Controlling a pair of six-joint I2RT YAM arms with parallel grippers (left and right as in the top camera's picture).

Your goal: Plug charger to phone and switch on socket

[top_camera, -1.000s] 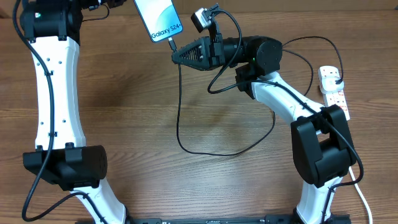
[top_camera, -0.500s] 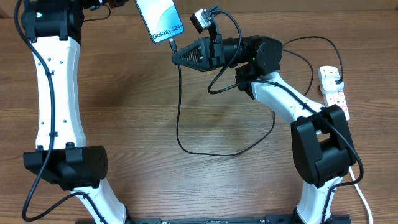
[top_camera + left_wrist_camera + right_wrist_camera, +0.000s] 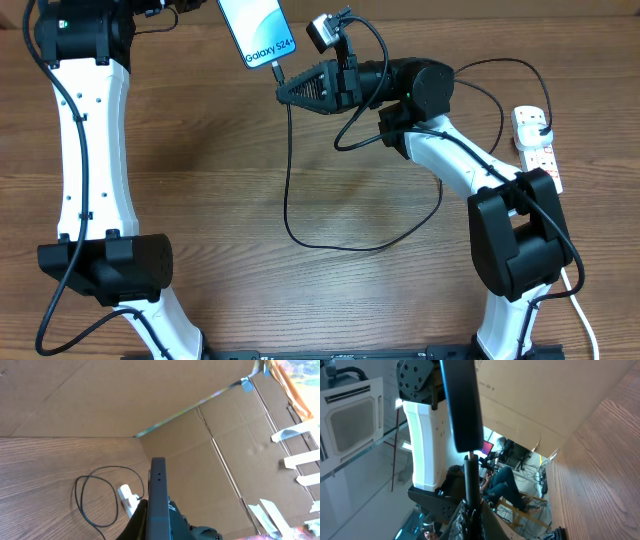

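**STATUS: CONNECTOR AT PHONE PORT, SOCKET UNATTENDED**

The phone [image 3: 257, 30] is held above the far edge of the table [image 3: 200, 200] with its lit screen facing the overhead camera. The left gripper [image 3: 159, 525] is closed on the phone's upper part. In the left wrist view the phone stands edge-on between the 2 fingers.

The right gripper [image 3: 283, 92] is closed on the connector end of the charger [image 3: 288, 180]. In the right wrist view the connector rises from between the fingers and meets the phone's bottom edge (full seating cannot be determined).

From the connector, the black cable drops to the table, forms 1 wide loop at centre and runs back under the right arm toward the socket [image 3: 538, 150].

The socket lies at the right edge of the table, well apart from both grippers. Its near end is covered by the black joint of the right arm. Its switch position is too small to read.

The white cord [image 3: 583, 310] leaves the socket toward the near edge.

Surroundings:
- The wrist camera [image 3: 322, 32] and the arm's own wiring loops sit just beside the phone.
- A cardboard wall [image 3: 100, 395] encloses the table's far side.
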